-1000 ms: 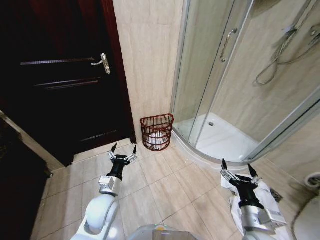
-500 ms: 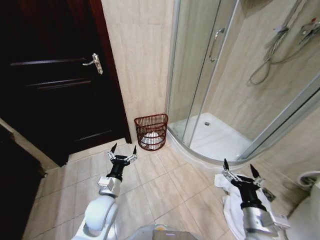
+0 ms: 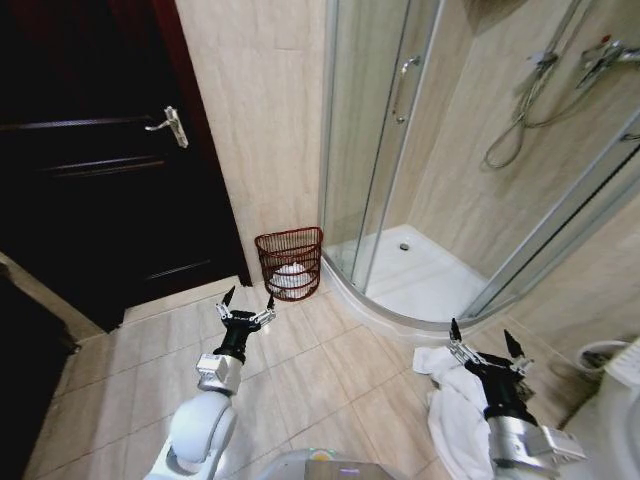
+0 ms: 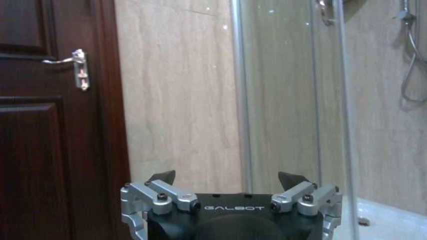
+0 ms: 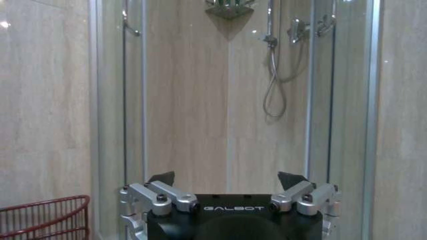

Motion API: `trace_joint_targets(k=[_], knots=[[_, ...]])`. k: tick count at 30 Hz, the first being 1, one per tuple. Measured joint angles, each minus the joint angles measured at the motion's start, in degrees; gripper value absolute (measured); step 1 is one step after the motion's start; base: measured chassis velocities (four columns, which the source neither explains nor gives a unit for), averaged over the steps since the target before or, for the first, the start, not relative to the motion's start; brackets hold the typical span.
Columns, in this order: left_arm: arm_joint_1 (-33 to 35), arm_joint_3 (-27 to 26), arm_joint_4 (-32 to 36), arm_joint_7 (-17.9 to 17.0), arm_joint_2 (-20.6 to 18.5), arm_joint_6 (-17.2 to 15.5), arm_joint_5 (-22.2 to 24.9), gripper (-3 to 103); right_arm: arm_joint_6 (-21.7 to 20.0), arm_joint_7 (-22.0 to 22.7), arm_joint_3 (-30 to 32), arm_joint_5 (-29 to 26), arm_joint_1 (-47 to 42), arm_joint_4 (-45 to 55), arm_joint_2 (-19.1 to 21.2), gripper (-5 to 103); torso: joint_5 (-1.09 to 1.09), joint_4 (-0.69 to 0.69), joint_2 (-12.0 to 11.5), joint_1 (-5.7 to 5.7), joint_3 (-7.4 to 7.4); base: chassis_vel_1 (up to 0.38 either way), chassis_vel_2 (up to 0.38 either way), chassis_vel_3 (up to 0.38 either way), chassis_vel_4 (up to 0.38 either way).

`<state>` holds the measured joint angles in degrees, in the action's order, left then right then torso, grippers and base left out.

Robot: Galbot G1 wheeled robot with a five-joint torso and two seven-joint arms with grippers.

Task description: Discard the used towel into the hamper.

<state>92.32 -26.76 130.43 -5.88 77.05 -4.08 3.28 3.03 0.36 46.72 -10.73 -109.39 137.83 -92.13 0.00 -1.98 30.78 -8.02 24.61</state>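
The hamper (image 3: 290, 262) is a small round reddish-brown slatted basket against the tiled wall, between the dark door and the shower cabin, with something white inside it. Its rim also shows in the right wrist view (image 5: 47, 216). A crumpled white towel (image 3: 455, 410) lies on the floor tiles at the right, beside the shower base. My right gripper (image 3: 487, 343) hovers open high above the floor where that towel lies, empty. My left gripper (image 3: 246, 300) is held open over the floor tiles, a short way in front of the hamper, also empty. Both wrist views show spread fingertips (image 4: 162, 176) (image 5: 162, 178).
A dark wooden door (image 3: 110, 190) with a metal handle stands at the left. The glass shower cabin (image 3: 400, 160) with its curved white base fills the right. A white toilet edge (image 3: 625, 400) sits at the far right. Beige floor tiles lie between my arms.
The whole picture has shifted left, so the camera has turned right. More of the white towel shows under my right gripper. Both grippers stay open as before.
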Motion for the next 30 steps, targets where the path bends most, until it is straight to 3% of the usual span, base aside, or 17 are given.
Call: trace_joint_targets(k=[30], knots=[[0.36,0.09,-0.25,-0.76,0.2,0.92,-0.56,100,0.12,0.01,0.22,-0.27,-0.2,0.26,0.55,100,-0.02,0.0,0.0,-0.01,0.0,-0.044,-0.046,-0.035,-0.034]])
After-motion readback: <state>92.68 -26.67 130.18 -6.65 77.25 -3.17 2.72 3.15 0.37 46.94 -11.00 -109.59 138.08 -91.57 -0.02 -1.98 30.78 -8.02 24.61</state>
